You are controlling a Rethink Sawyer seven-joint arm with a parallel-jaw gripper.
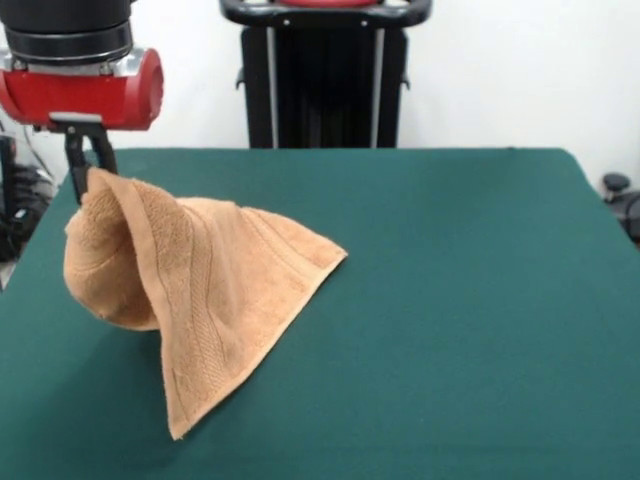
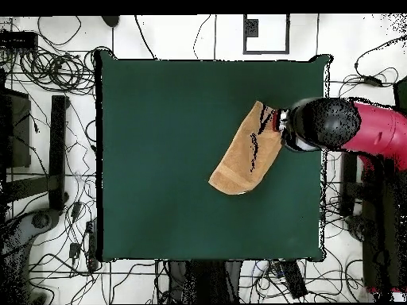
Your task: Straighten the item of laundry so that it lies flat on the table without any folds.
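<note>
The item of laundry (image 1: 205, 290), a tan-orange terry towel with woven stripes, hangs from one raised corner at the left of the front view. Its lower corners rest on the green table (image 1: 460, 320), and a rounded fold droops at the left side. My gripper (image 1: 88, 178) is shut on the towel's top corner, well above the table near its left edge. In the overhead view the towel (image 2: 242, 155) stretches from the arm's head (image 2: 318, 123) toward the table's middle, and the gripper itself is hidden under the arm.
The black pedestal (image 1: 325, 80) stands behind the table's far edge. Cables and stands (image 2: 48, 159) lie on the floor around the table. The red arm (image 2: 377, 131) reaches in over the table's right edge in the overhead view.
</note>
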